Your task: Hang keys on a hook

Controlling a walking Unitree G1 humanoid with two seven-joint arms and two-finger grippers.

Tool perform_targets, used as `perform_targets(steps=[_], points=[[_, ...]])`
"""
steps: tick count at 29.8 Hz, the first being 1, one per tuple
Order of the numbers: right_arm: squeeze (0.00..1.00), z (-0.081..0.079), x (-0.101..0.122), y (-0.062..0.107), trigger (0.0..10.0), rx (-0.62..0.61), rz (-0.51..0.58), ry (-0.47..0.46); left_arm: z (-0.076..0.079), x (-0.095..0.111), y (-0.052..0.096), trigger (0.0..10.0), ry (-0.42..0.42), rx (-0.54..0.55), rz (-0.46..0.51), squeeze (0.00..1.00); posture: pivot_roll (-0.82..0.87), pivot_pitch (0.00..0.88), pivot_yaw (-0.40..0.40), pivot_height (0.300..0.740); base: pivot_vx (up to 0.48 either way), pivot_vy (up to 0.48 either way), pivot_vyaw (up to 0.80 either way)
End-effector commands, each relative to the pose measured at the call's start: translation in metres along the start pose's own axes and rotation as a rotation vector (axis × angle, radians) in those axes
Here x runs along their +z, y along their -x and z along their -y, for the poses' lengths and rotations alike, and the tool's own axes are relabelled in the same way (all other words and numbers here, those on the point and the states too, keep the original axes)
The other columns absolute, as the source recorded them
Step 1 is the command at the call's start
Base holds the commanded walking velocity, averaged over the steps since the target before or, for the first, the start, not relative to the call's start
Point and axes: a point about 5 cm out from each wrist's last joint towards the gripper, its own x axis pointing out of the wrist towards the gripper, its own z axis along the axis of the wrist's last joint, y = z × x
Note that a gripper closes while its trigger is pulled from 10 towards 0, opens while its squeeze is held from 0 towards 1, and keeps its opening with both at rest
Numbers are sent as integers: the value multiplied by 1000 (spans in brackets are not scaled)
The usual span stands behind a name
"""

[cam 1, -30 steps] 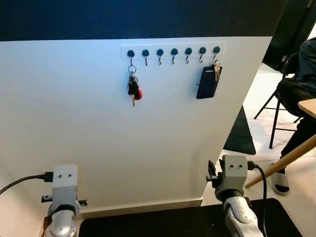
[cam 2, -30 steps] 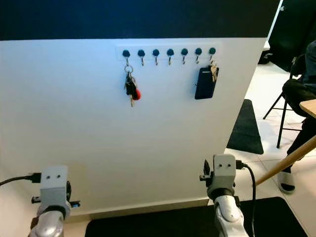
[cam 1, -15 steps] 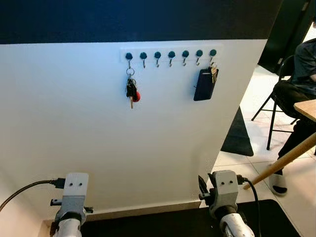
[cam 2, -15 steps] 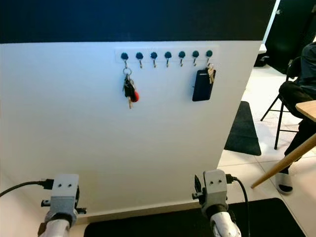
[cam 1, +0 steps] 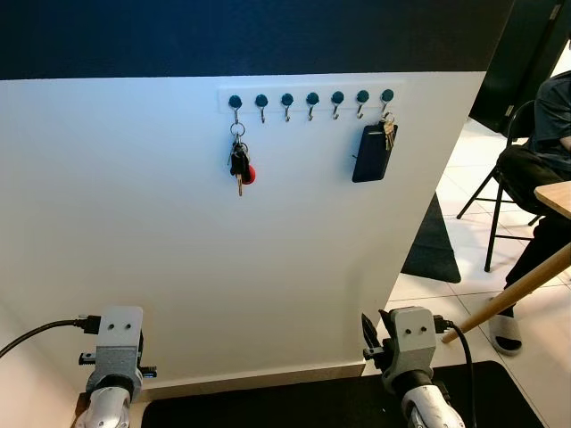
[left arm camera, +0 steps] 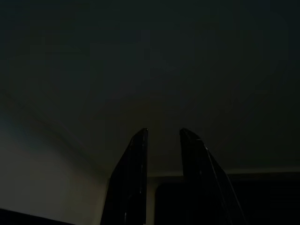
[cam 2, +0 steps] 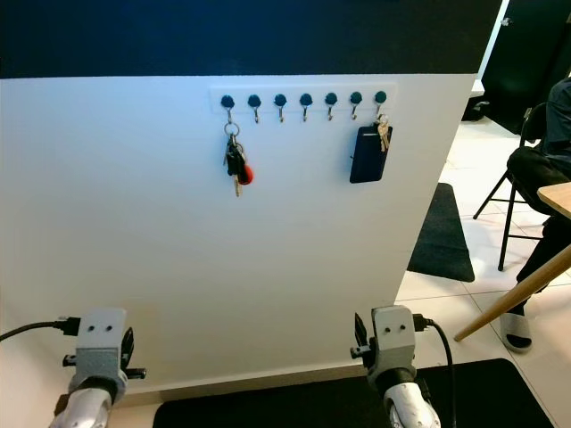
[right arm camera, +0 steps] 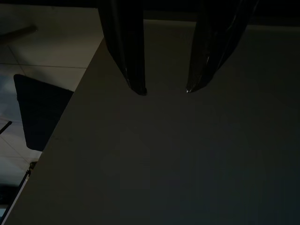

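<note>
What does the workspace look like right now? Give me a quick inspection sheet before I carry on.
Surface: white wall with a hook rail of seven hooks near its top.
Job's things: key bunch with a red fob hangs on the leftmost hook.
Clutter: dark case with keys hangs on the rightmost hook; five middle hooks bare.
Grippers: left pincer and right pincer both open, holding nothing, arms low before the wall.
Cables: black cable at the left wrist, another at the right.
Surroundings: seated person on a folding chair at right, wooden table leg, dark floor mat.
</note>
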Motion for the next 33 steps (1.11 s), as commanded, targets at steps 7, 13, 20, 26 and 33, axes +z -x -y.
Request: perform_targets(steps=[7,13,20,26,33], points=[[0,2,-9,6,10000,-15,-25,-24,1,-5,-1,10000,-10,-16,-10,0,68,113,22,740,0,0,0],[0,2,-10,6,10000,-16,-26,-31,1,-4,-2,10000,-11,-20,-7,0,73,113,23,740,0,0,-146],[0,2,-10,6,10000,-17,-28,-35,1,-4,-3,10000,-13,-20,-4,0,73,113,24,740,0,0,-498],[0,1,-11,6,10000,-16,-29,-34,1,-4,-3,10000,-12,-17,-4,0,72,112,24,740,0,0,-800],[0,2,-11,5,10000,-15,-29,-32,1,-4,-3,10000,-11,-14,-2,0,72,112,23,740,0,0,-800]])
